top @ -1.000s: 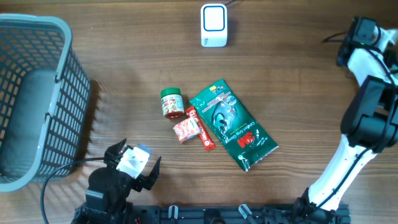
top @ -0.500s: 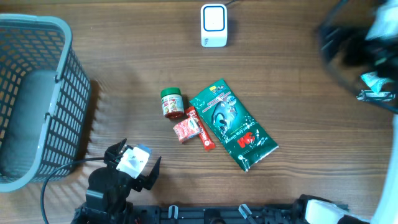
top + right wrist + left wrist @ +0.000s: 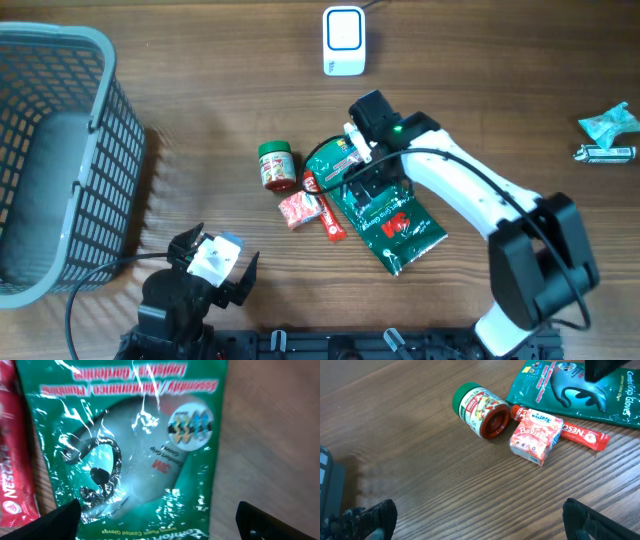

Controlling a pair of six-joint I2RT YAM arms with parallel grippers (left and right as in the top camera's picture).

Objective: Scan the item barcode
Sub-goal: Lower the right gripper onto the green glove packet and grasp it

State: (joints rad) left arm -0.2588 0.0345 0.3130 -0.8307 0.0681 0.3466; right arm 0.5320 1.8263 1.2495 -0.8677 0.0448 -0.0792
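Right gripper [image 3: 157, 521] hangs wide open, holding nothing, over the green glove pack [image 3: 402, 226] (middle of the bench [image 3: 200, 70]); left gripper [image 3: 212, 262] is open too, empty, at the front edge.

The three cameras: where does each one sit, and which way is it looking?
Overhead: above the table, looking straight down at basket, scanner, jar, glove pack; both arms show.
Left wrist: on the left arm, low, looking across the table at the jar; its dark fingers show at the bottom corners.
Right wrist: on the right arm, close above the glove pack; its fingers show at the bottom corners.
Shared: the glove pack appears in all three.
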